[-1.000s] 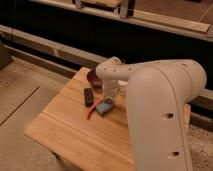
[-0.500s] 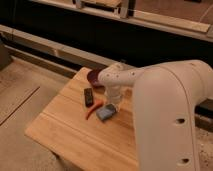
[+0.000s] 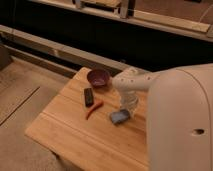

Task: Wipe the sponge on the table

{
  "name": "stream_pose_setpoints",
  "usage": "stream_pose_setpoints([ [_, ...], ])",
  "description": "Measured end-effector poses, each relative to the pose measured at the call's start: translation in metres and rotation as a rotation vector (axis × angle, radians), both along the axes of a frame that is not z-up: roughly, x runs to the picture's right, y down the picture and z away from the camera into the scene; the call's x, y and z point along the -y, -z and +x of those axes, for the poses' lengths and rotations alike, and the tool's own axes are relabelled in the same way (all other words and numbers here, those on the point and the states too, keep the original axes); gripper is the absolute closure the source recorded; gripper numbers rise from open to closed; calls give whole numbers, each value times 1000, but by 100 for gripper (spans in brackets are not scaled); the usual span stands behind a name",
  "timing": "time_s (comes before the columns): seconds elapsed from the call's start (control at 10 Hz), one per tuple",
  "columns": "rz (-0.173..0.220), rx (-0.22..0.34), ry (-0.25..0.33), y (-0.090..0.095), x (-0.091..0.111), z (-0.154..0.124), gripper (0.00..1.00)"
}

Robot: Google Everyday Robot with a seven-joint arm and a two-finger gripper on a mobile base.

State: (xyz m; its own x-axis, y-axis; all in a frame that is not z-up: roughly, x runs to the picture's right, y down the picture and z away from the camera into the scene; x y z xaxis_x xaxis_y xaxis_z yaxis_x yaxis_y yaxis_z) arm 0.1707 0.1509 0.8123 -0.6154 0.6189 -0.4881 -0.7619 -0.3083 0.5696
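Sponge [image 3: 119,117] lies flat on the wooden table [image 3: 65,130], 5 o'clock from the purple bowl [image 3: 98,77]. The gripper [image 3: 126,107] is clamped on its 1 o'clock edge from above, likely pressing it down for wiping contact.

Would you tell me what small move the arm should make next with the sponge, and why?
Probably slide the sponge along the table, pressed down, away from the orange stick: the gripper, shut, sits on the sponge's far end, and the sponge lies flat on the wood.

Blue-grey sponge [image 3: 119,117]; light-brown planked table [image 3: 75,131]; purple bowl [image 3: 98,78]; black block [image 3: 88,96]; orange-red stick [image 3: 93,109]; white gripper [image 3: 127,105] at sponge.
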Motion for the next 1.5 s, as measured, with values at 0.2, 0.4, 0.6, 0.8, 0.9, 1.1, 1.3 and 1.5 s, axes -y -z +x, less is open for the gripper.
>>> stream_pose_setpoints([
  [0.2,7,-57,-50,2,7,38,100],
  [0.4,22,-79,-68,-1,22,53,100],
  [0.6,48,-89,-63,-10,47,61,100],
  [0.8,61,-79,-46,-24,63,55,100],
  [0.9,59,-70,-31,-32,67,47,100],
  [1.1,49,-53,-2,-46,70,32,100],
  [1.3,41,-36,28,-57,74,18,100],
  [1.5,53,2,55,-65,84,-10,100],
])
